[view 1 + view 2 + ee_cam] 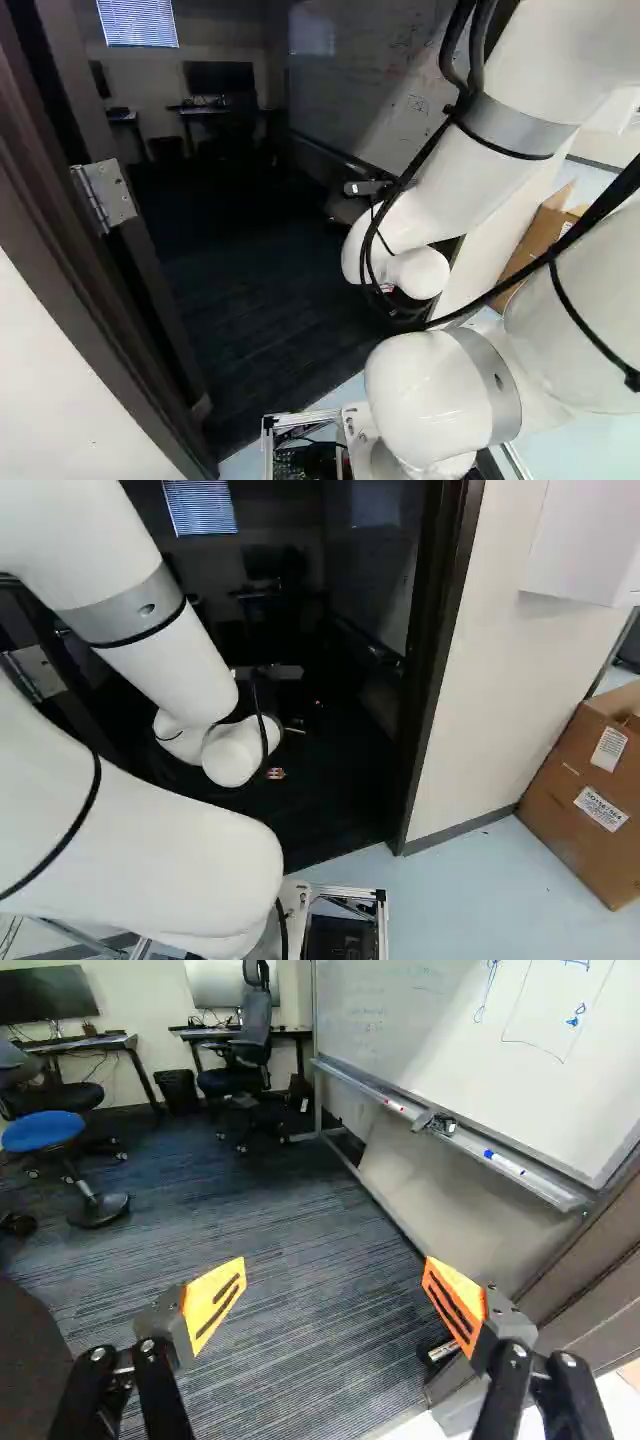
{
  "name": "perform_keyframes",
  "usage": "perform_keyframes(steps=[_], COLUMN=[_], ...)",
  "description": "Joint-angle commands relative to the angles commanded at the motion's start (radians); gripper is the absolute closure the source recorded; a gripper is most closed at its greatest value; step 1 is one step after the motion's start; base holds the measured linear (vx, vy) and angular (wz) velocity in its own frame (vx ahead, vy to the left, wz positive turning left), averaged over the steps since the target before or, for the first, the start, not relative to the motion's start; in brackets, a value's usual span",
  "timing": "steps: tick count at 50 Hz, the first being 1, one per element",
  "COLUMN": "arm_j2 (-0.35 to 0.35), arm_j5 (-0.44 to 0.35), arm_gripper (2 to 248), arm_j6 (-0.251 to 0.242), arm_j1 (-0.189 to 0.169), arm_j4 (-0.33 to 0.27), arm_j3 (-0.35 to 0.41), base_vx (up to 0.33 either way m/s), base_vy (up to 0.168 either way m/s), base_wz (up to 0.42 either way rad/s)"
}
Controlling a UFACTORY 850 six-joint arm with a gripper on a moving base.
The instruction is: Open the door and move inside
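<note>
From here the gripper (335,1302) points in past the door frame (436,680), jaws spread and empty, presumably because only driving inside remains

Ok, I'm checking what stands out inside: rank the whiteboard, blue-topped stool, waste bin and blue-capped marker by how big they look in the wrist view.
1. Whiteboard
2. Blue-topped stool
3. Waste bin
4. Blue-capped marker
</note>
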State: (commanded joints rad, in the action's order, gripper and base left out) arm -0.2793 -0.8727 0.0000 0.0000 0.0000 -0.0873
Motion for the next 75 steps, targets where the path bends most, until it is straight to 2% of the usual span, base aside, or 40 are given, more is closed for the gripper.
perform_keyframes(steps=[43,75], arm_j2=[0.000,0.000], arm_j5=[0.000,0.000], arm_gripper=[3,3], arm_j6=[0.000,0.000], arm_j1=[0.000,0.000], arm_j4=[0.000,0.000], arm_j3=[0.000,0.000], base_vx=[0.001,0.118], base_vy=[-0.005,0.002], base_wz=[-0.014,-0.010])
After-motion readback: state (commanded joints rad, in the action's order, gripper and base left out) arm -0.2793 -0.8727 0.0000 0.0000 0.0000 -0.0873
